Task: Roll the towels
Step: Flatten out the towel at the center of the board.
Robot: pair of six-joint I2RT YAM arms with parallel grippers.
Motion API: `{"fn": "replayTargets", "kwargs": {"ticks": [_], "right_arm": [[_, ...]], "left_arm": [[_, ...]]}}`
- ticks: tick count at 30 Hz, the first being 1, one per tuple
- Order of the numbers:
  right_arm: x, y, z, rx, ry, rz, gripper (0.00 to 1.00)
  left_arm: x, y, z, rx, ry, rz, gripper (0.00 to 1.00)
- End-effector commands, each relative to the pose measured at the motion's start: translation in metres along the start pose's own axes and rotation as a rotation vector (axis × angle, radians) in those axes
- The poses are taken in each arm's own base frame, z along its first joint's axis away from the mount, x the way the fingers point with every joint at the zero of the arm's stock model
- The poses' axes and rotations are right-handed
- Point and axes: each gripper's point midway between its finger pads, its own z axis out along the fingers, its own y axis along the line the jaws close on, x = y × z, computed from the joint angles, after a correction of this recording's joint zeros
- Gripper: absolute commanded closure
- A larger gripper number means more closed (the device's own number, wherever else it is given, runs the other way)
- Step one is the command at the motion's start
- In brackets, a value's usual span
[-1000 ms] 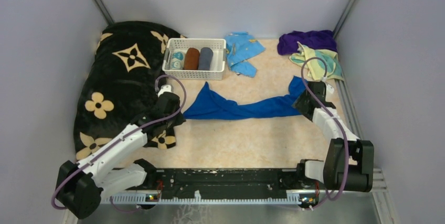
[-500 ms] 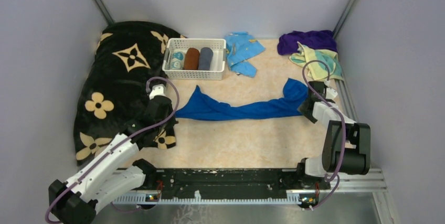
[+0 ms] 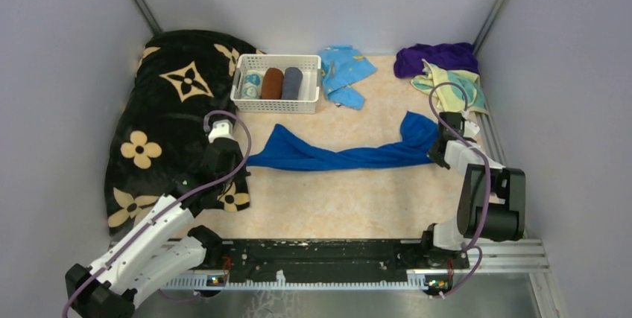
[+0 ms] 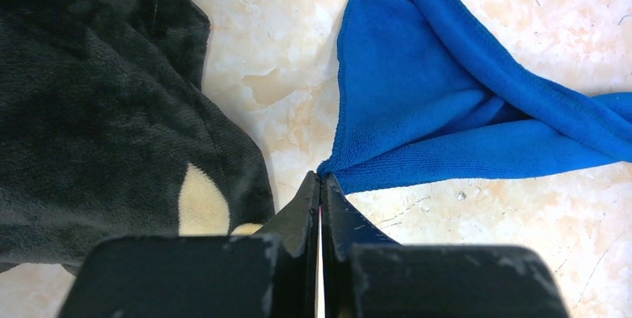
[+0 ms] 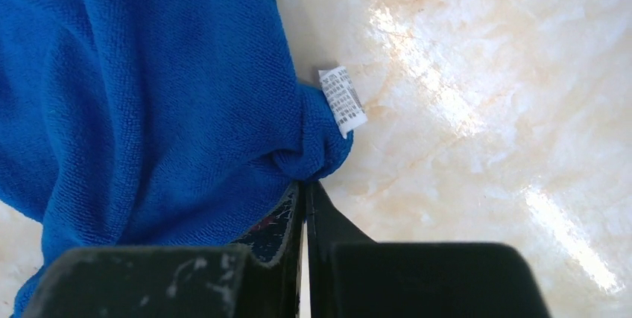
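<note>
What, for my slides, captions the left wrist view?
Left claw shut on a corner of the blue towel, beside the blanket.

The blue towel (image 3: 335, 158) lies stretched sideways across the middle of the table (image 3: 335, 206). It is bunched into a narrow, creased band in its centre and fans out wider at both ends. A small white label (image 5: 343, 100) shows at its right corner. The purple towel (image 3: 436, 56) sits crumpled in the far right corner. The pale yellow towel (image 3: 454, 88), edged in teal, lies rumpled against its near side.
</note>
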Motion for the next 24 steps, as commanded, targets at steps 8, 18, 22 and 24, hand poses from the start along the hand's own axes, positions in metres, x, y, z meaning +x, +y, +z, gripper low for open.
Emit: {"fn": "replayTargets", "kwargs": {"ticks": [8,18,22,24], "right_arm": [[-0.113,0.037,-0.081,-0.113,-0.196,0.000,1.00],[-0.186,0.191,-0.096,-0.371,-0.228,-0.166,1.00],[-0.195,0.237,-0.107,-0.425,-0.231,-0.237,1.00],[-0.206,0.234,-0.121,-0.421,-0.278,-0.220,1.00]], "left_arm": [[-0.014,0.009,-0.012,-0.013,-0.073,0.015,1.00],[-0.026,0.004,-0.023,0.039,-0.130,-0.010,1.00],[-0.037,-0.005,-0.031,0.089,-0.157,-0.025,1.00],[-0.047,-0.009,-0.039,0.118,-0.185,-0.029,1.00]]}}
